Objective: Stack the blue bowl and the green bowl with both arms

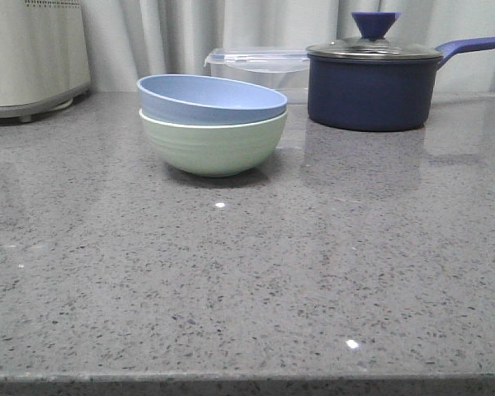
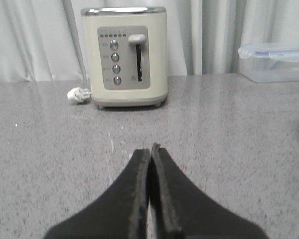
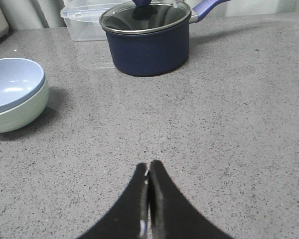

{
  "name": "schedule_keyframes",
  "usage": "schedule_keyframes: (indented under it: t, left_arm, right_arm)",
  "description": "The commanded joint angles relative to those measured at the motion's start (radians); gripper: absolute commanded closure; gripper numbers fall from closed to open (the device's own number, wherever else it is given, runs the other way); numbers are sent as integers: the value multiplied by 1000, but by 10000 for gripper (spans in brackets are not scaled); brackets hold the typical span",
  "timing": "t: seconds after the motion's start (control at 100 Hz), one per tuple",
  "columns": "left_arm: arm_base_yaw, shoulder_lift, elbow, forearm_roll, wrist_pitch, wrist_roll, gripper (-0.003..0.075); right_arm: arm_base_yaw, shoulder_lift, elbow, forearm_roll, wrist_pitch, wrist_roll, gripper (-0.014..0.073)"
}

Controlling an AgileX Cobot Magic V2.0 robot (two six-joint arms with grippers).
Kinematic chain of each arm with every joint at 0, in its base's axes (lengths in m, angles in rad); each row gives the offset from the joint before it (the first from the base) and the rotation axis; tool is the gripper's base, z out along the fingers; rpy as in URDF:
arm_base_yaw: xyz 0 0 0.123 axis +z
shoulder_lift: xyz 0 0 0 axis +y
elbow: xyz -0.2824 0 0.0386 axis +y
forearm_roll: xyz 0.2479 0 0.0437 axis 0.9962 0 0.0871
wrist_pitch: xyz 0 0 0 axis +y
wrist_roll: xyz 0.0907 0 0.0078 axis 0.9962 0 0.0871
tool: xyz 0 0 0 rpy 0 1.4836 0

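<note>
Where it sat nested inside the round pale mint-green ridged bowl [image 1: 213, 147], tilted a little so one side of its rim rode higher: the round matte pale powder-blue bowl [image 1: 212, 99], both on the speckled grey stone counter [image 1: 247, 280]. Seen from the right wrist camera off to one side of the black angular right gripper [image 3: 148, 170], well apart from its tips and untouched. Pressed together, those right fingers [image 3: 160, 199], pinching nothing, well above bare counter. Farther out past the right gripper, a dark navy saucepan [image 3: 148, 47] with a glass lid and a blue handle, and just behind that a clear plastic lidded box [image 3: 84, 22]. Also pressed together and holding nothing: the black left gripper [image 2: 150, 152], over the counter. Straight out beyond its tips, well apart, a cream two-slot toaster [image 2: 124, 57] with a white plug [image 2: 78, 94] lying just beside its base. Pale curtains [image 1: 157, 37] behind everything.
</note>
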Motion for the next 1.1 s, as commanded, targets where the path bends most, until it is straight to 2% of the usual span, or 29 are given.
schedule_keyframes:
  t: [0.0,0.15,0.37,1.09]
  left_arm:
    - [2,-5,27,-5,-116,-7,741]
    - [2,-7,103,-8,-193,-7,741]
    - [2,-51,103,-8,-145,-7,741]
    - [2,-79,101,-8,-164,-7,741]
  right_arm:
    - [-5,9,-26,-6,-71,-11,643]
    - [-5,9,-26,-6,-71,-11,643]
    - [-5,9,-26,-6,-69,-11,643]
    - [-5,9,-26,-6,-69,-11,643]
